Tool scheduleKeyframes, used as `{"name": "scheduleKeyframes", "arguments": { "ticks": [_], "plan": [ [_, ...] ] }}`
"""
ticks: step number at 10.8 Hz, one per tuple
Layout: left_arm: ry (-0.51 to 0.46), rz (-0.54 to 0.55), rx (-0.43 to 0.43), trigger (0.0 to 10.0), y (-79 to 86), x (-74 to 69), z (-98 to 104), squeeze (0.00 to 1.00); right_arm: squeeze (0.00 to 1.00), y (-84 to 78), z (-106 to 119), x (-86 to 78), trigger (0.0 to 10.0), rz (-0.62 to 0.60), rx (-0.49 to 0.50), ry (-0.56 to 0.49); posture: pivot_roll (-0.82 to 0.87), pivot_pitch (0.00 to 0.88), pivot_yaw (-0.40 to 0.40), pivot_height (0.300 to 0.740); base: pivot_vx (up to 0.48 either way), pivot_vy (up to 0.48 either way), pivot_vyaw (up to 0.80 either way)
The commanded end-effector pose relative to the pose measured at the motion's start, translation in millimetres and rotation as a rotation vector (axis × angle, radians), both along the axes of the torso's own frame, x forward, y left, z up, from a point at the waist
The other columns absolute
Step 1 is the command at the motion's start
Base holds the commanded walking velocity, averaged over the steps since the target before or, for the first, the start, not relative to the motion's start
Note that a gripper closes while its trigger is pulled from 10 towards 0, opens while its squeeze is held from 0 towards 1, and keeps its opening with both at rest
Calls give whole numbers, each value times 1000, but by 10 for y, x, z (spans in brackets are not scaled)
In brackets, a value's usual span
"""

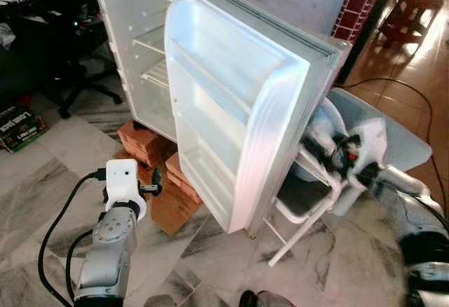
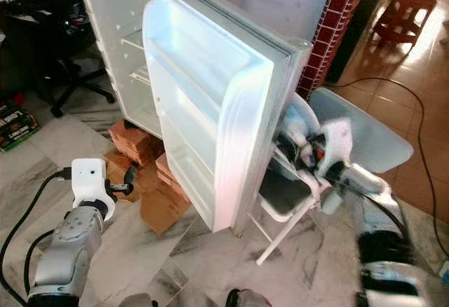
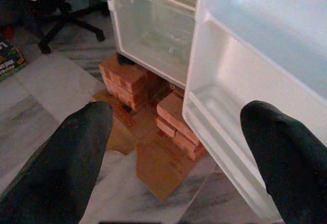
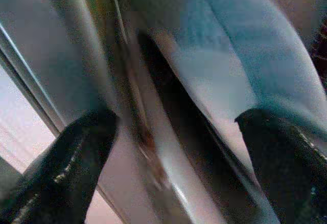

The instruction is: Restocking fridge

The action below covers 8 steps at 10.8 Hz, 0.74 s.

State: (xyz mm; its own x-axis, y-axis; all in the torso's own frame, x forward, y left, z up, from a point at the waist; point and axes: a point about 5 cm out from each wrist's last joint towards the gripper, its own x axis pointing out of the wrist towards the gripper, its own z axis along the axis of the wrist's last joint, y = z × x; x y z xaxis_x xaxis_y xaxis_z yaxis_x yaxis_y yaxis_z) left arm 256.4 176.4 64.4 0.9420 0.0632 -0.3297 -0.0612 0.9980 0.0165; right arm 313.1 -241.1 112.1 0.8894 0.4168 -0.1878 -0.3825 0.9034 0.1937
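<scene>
The white fridge [image 1: 151, 48] stands open, with bare wire shelves inside. Its door [image 1: 231, 104] is swung wide toward me and its door racks are empty. My left gripper [image 3: 176, 127] is open and held low in front of the door's bottom rack, with nothing between its fingers; it also shows at the end of the silver arm [image 1: 156, 181]. My right gripper [image 1: 316, 149] is at the door's outer edge, behind the door. In the blurred right wrist view its fingers [image 4: 76, 152] stand apart, with the door's edge off to the left.
Stacked red bricks [image 1: 144, 142] hold the fridge up, with cardboard [image 1: 172, 209] on the floor beside them. A white folding chair [image 1: 379, 132] stands right behind the door. A black office chair [image 1: 77, 33] is at the far left, and a cable [image 1: 414, 97] lies on the floor.
</scene>
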Motion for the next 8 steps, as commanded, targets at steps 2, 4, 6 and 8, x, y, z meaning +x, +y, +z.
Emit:
{"name": "scheduleKeyframes", "arguments": {
  "ticks": [2,4,6,8],
  "plan": [
    [-1,-10,8,10000,-12,24,-3,0,0,459,550,-73,10000,288,371,-153,87,0,-23,740,0,0,0],
    [12,-6,-2,10000,0,8,-23,0,0,824,845,-519,10000,721,580,-165,88,0,-27,740,0,0,0],
    [192,-86,-162,10000,-214,-117,-196,0,0,791,633,-491,10000,678,518,-104,92,0,-27,740,0,0,0],
    [293,-164,-132,10000,-271,-242,-301,0,0,668,361,-336,10000,528,392,-41,97,0,-27,740,0,0,0]
  ]
}}
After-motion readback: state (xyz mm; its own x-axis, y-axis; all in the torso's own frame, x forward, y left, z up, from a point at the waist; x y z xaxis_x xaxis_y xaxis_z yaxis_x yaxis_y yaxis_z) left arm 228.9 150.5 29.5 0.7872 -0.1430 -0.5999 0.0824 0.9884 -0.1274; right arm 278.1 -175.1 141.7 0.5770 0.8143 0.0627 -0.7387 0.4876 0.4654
